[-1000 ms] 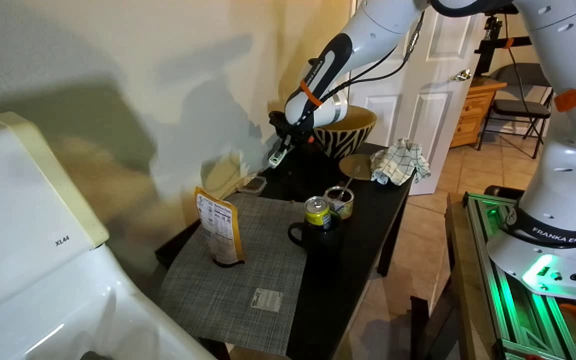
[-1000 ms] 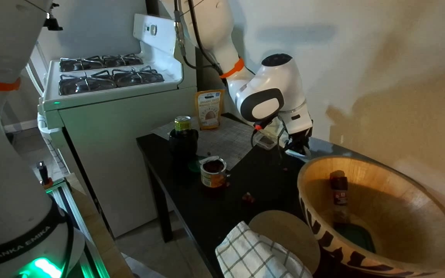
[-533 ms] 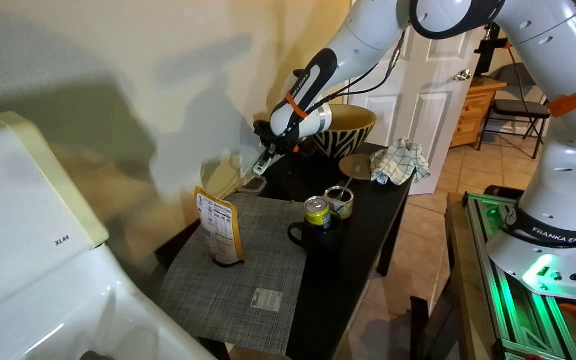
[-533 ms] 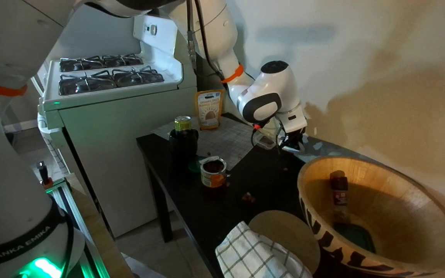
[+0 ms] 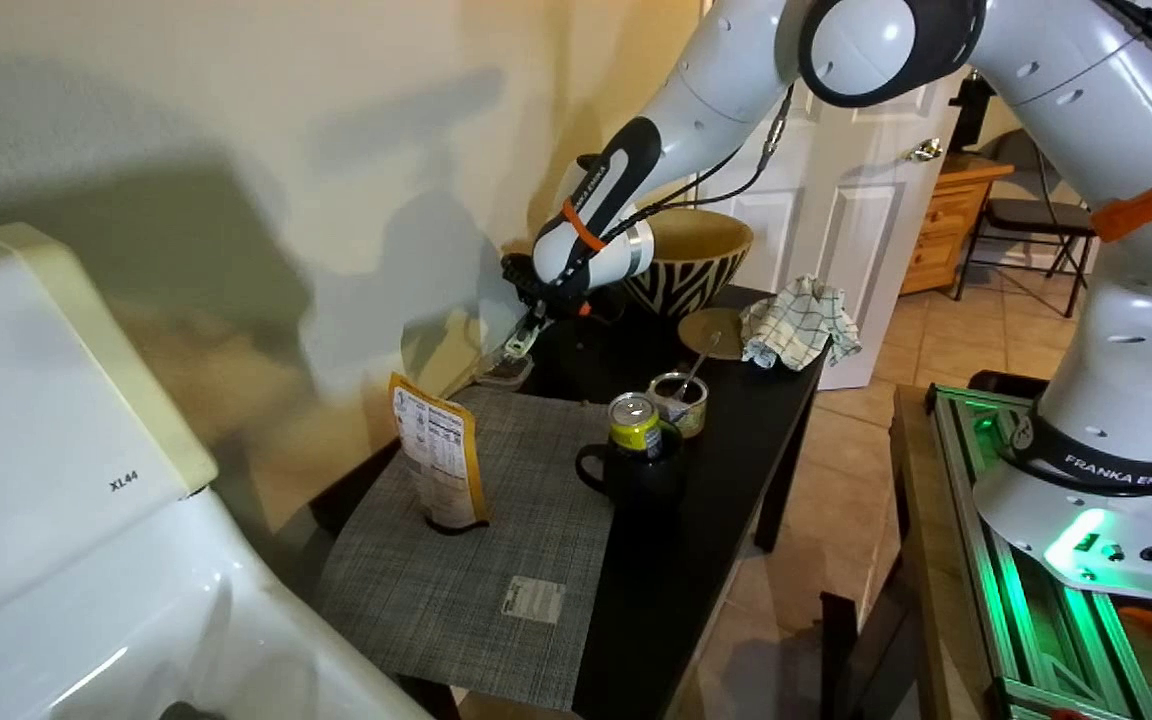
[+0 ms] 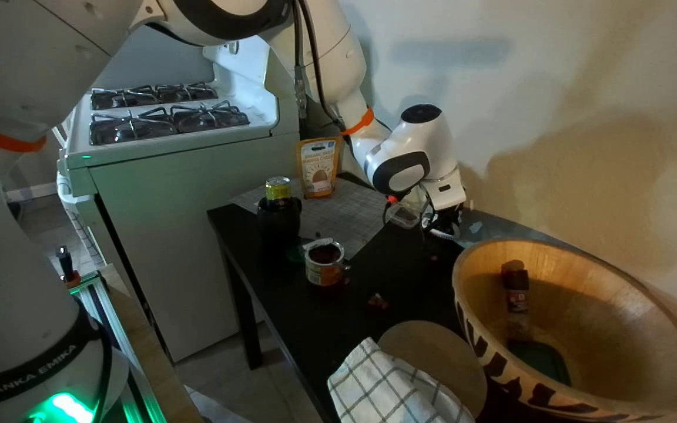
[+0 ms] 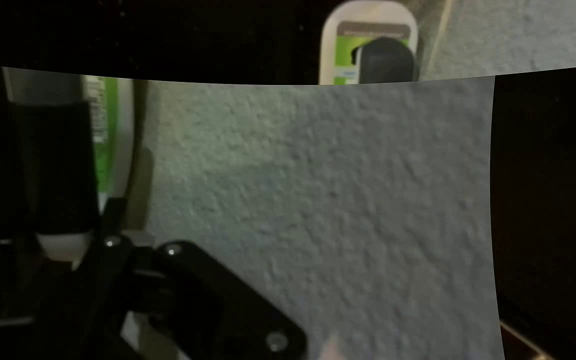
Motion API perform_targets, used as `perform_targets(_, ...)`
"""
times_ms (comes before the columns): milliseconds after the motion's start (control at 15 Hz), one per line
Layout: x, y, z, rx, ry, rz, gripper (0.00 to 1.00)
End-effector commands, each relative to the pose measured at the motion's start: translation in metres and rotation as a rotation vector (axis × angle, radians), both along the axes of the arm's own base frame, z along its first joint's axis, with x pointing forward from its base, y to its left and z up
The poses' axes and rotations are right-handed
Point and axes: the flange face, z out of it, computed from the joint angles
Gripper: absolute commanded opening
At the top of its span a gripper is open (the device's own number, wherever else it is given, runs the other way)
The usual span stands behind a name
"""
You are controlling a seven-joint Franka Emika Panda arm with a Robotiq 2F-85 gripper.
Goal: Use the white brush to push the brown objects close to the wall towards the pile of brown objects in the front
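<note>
- Brush of white plastic with a green label point(image 7: 112, 135), held beside the cream-coloured painted wall point(image 5: 366, 60), has travelled along that wall within the last second, away from the large zebra-striped wooden bowl point(image 5: 691, 285); over the latest half-second it sank a little.
- The black two-fingered gripper point(image 6: 448, 222) looks to have its jaws narrowed onto the brush: its dark parts lie right against the label in the wrist view. Whether the brush touches wall or table cannot be told.
- The small reddish-brown lump point(image 6: 433, 258) nearest the brush has not shifted. It lies roughly between brush and pile, so the sweep has probably not begun; the sinking reads as setting the brush down on the wall side of its target.
- The loose pile of brown pieces point(image 6: 378, 302) is equally unchanged on the black tabletop point(image 6: 332, 326), farther from the wall, so the gap to close is as it was.
- The small clear plastic tub point(image 6: 401, 224) is now just beside the brush, which overlaps it in an exterior view; contact cannot be told. Further travel that way could knock it.
- The opened tin with a paper label point(image 6: 322, 275) stands unmoved near the pile; a push would likely need to end short of it.
</note>
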Motion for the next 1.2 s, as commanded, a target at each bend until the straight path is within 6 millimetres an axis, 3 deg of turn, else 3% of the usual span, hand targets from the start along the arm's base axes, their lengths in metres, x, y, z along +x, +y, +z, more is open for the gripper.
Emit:
perform_targets(0, 0.009, -0.003, -0.017, 0.045, 0.081, -0.015, 0.06)
perform_targets(400, -0.026, -0.007, 0.004, 0.092, 0.346, 0.026, 0.06)
perform_targets(533, -0.040, -0.006, 0.026, 0.082, 0.279, 0.011, 0.06)
perform_targets(800, -0.068, -0.034, 0.069, -0.009, 0.010, -0.093, 0.06)
perform_targets(1133, -0.070, -0.053, 0.077, -0.038, -0.040, -0.118, 0.06)
